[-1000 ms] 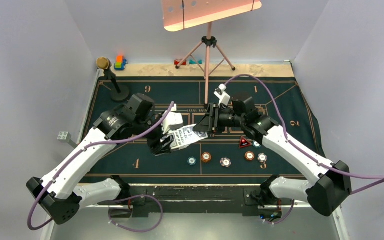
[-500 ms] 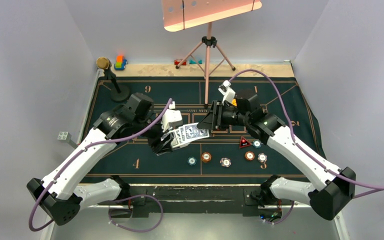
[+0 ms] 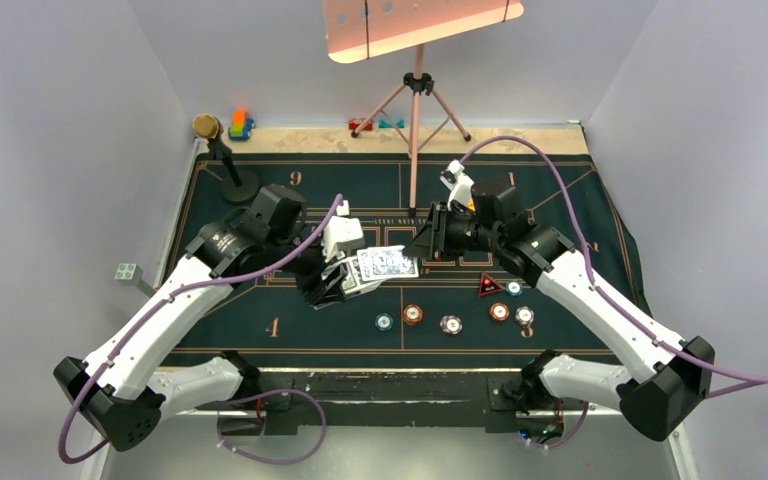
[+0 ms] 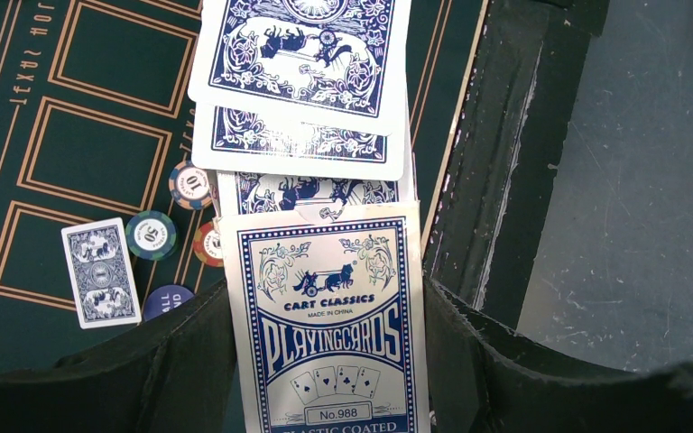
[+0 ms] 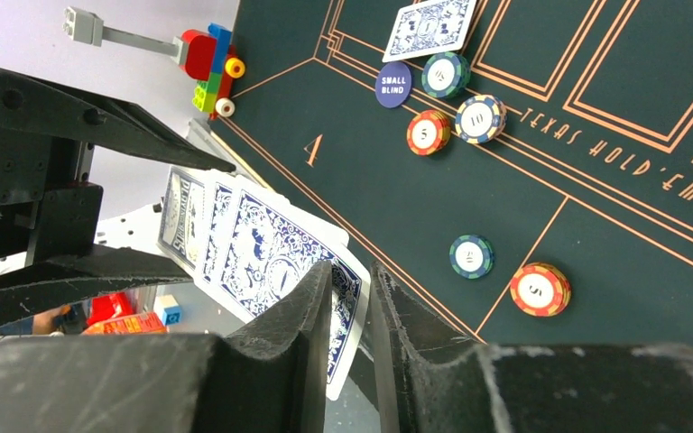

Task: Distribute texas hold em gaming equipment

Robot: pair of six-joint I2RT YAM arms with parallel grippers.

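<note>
The left gripper (image 3: 332, 285) still squeezes the blue card box (image 4: 325, 325) above the green mat (image 3: 260, 330), with cards (image 4: 302, 149) fanned out of it; the right gripper (image 5: 350, 334) has pinched its fingers narrower than a second ago, onto the edge of the top card (image 3: 388, 263), which now sticks out sideways. The chips (image 3: 413, 314) lie where they were.

Card box (image 4: 325, 361) in the left claw (image 4: 327, 293): smooth printed cardboard, slight sheen; its fingers (image 4: 171, 370) rough matt black plastic. Playing cards (image 4: 302, 81) beyond the tips: glossy coated paper. Mat (image 5: 650, 225) beneath the right claw (image 5: 352, 280) matt green cloth, chips (image 5: 539, 289) smooth plastic.
</note>
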